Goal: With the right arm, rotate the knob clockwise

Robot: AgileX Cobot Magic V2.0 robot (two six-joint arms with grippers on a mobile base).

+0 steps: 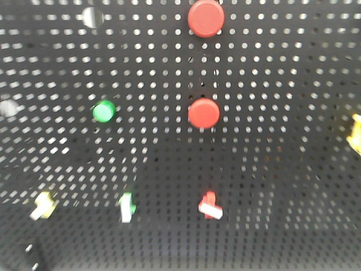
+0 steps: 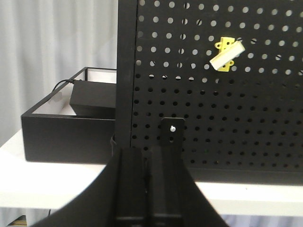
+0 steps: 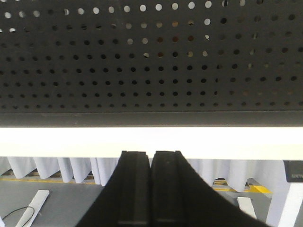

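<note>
A black pegboard fills the front view. Its bottom row carries three knobs with white bars: a yellow knob, a green knob and a red knob. I cannot tell which knob the task means. No arm shows in the front view. My left gripper is shut and empty, close to the board's lower left corner, below the yellow knob. My right gripper is shut and empty, below the table's white edge, with no knob in its view.
Two red round buttons, a green button and grey buttons sit higher on the board. A yellow part is at the right edge. A black open box stands left of the board on the white table.
</note>
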